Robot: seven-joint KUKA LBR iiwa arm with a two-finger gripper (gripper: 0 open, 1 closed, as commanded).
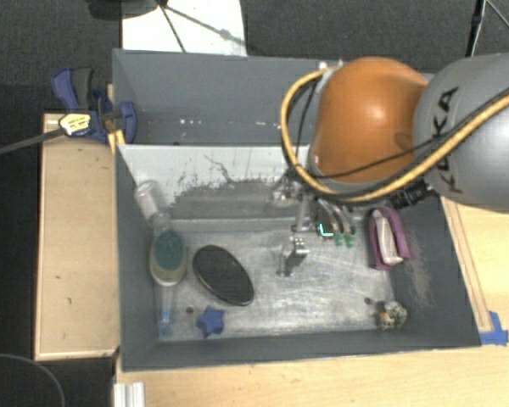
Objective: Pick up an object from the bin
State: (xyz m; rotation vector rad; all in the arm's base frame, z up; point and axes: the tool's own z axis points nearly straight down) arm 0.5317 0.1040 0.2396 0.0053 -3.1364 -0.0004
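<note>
My gripper (290, 259) hung over the bare bin (322, 308) floor just right of the black oval pad (224, 275), open or closed I couldn't tell, so it might grab nothing there.

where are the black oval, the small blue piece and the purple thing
black oval (223, 275): camera view, middle of its top
small blue piece (210, 320): camera view, its centre
purple thing (380, 239): camera view, its middle

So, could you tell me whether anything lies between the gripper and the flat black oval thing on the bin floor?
Nothing visible does: only bare grey bin floor separates the gripper from the flat black oval thing beside it.
</note>
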